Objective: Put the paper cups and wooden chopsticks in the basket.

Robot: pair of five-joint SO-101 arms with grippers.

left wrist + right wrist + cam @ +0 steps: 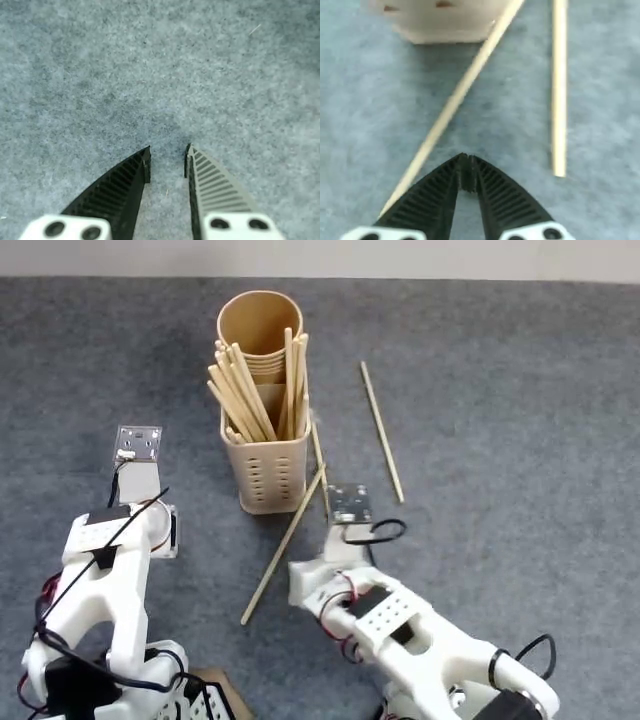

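A beige perforated basket (pixel 268 470) stands mid-table, holding stacked paper cups (pixel 260 322) and several wooden chopsticks (pixel 245 400). Three chopsticks lie loose on the carpet: one diagonal by the basket's front corner (pixel 283 548), one along its right side (pixel 319 468), one farther right (pixel 382 432). My right gripper (pixel 348 504) is just right of the basket's base, shut on nothing (pixel 468 162). The diagonal chopstick (pixel 455 100) and another chopstick (pixel 559 90) lie just ahead of it, below the basket (pixel 445 25). My left gripper (pixel 139 462) hovers over bare carpet left of the basket, fingers slightly open and holding nothing (pixel 167 152).
Grey carpet (pixel 500 390) covers the whole table. Both arm bodies fill the near edge, the left arm (pixel 100 580) and the right arm (pixel 400 630).
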